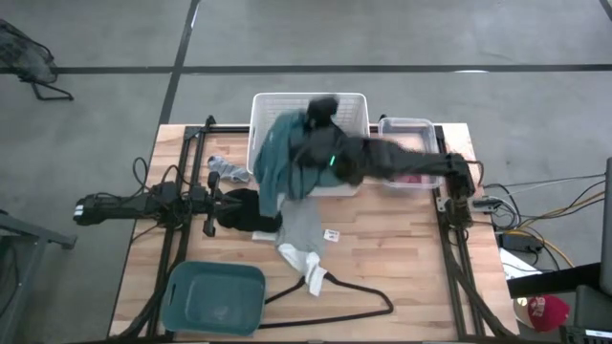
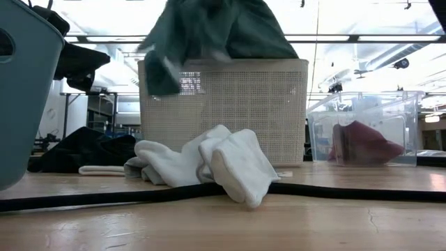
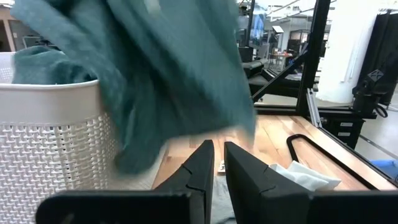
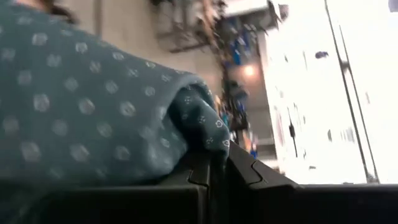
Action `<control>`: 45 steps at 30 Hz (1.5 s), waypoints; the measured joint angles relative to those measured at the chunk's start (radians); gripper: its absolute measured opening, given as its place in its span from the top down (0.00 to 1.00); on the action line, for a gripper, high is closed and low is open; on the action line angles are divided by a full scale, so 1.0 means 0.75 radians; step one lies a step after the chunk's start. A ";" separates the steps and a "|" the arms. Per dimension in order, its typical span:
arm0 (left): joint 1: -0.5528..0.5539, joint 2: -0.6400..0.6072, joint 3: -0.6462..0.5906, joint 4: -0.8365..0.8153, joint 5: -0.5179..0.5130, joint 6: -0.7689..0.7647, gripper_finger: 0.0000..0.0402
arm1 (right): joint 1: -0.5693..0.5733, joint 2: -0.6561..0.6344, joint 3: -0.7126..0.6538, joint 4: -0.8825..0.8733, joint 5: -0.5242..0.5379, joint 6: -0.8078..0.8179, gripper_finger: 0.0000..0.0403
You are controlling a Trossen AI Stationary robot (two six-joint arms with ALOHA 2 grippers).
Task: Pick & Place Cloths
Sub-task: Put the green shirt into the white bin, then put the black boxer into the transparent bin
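Observation:
My right gripper (image 1: 321, 107) is raised over the white mesh basket (image 1: 356, 103) and shut on the large teal shirt (image 1: 277, 158), which hangs from it across the basket's left side. My left gripper (image 3: 217, 168) rests level at the table's left, shut and holding nothing, next to the black cloth (image 1: 244, 210) lying on the table. A grey-white cloth (image 1: 301, 229) lies spread in mid-table, its white end (image 2: 209, 164) bunched near the front. A small grey piece (image 1: 225, 169) lies left of the basket. A maroon cloth (image 2: 362, 143) lies in the clear bin (image 1: 406, 126). My right gripper pinches a bunched fold of the teal shirt (image 4: 199, 134) between its two fingers. The shirt hangs slack below the gripper, clear of the table. Its lower part (image 2: 164, 77) dangles over the basket's near left rim; whether it touches the rim I cannot tell.
A teal plastic tub (image 1: 212, 296) stands at the near left corner. A thin black hanger (image 1: 354, 296) lies along the near edge beside it. Bare wood shows at the near right of the table (image 1: 421, 268).

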 joint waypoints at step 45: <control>0.000 0.002 0.000 0.000 0.000 0.000 0.89 | -0.326 -0.116 -0.409 -0.556 -1.020 1.086 0.34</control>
